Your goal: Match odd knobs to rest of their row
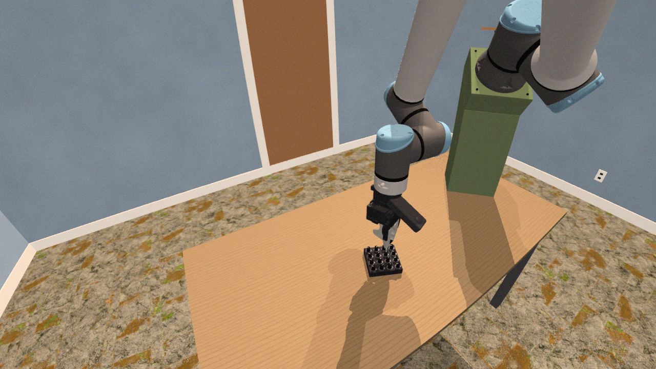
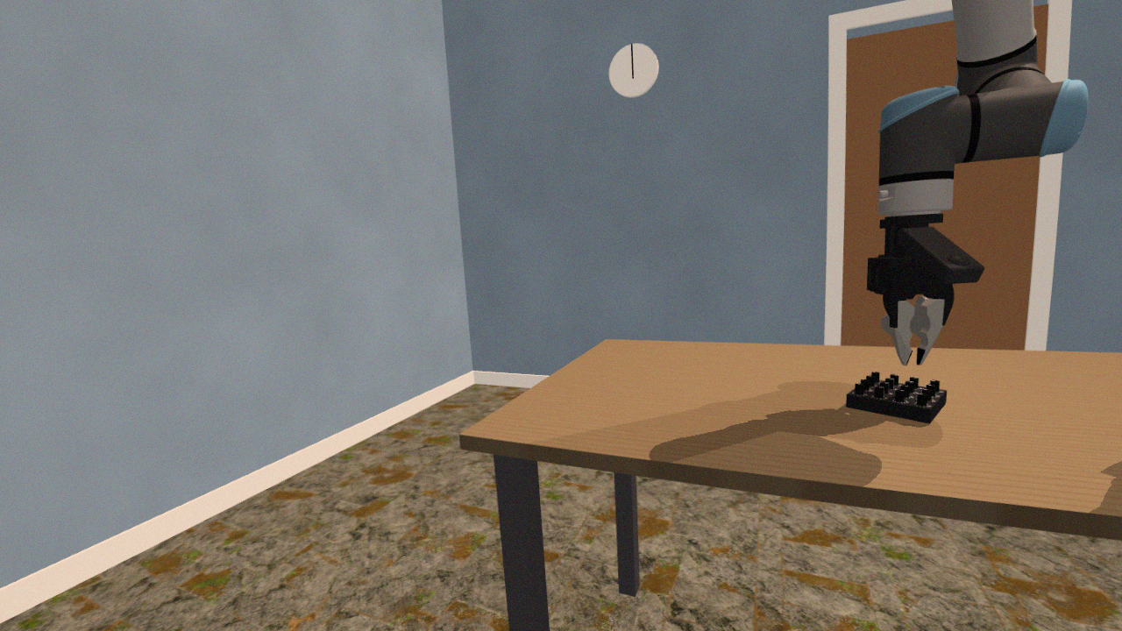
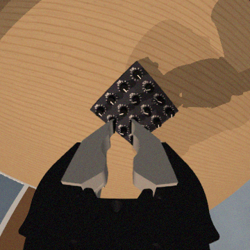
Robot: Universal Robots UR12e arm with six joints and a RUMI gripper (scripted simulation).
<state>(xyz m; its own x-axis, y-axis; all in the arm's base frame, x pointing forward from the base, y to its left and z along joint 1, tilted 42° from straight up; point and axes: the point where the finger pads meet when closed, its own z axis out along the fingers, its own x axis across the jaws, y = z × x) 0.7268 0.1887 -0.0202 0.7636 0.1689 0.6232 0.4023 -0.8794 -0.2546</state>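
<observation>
The black knob box [image 1: 386, 273] [image 2: 886, 406] [image 3: 137, 64] lies flat on the table, its knobs in a four-by-four grid. In the wrist view it is turned like a diamond. Along its upper-left edge, the top knob [image 3: 136, 73] and the knob below it [image 3: 123, 86] both have white pointers toward the lower right. Some lower knobs are partly covered by the fingers, and their pointers are hard to read. My gripper [image 1: 389, 245] [image 2: 914, 362] [image 3: 123, 120] is slightly open, with nothing between its tips. It hangs a little above the knobs, near the box's lower corner in the wrist view.
The wooden table [image 1: 257, 275] [image 2: 628, 392] [image 3: 45, 104] carries the box and the arm's shadow. The green pedestal [image 1: 481, 146] stands at the table's far end in the top view, bearing the arm's base.
</observation>
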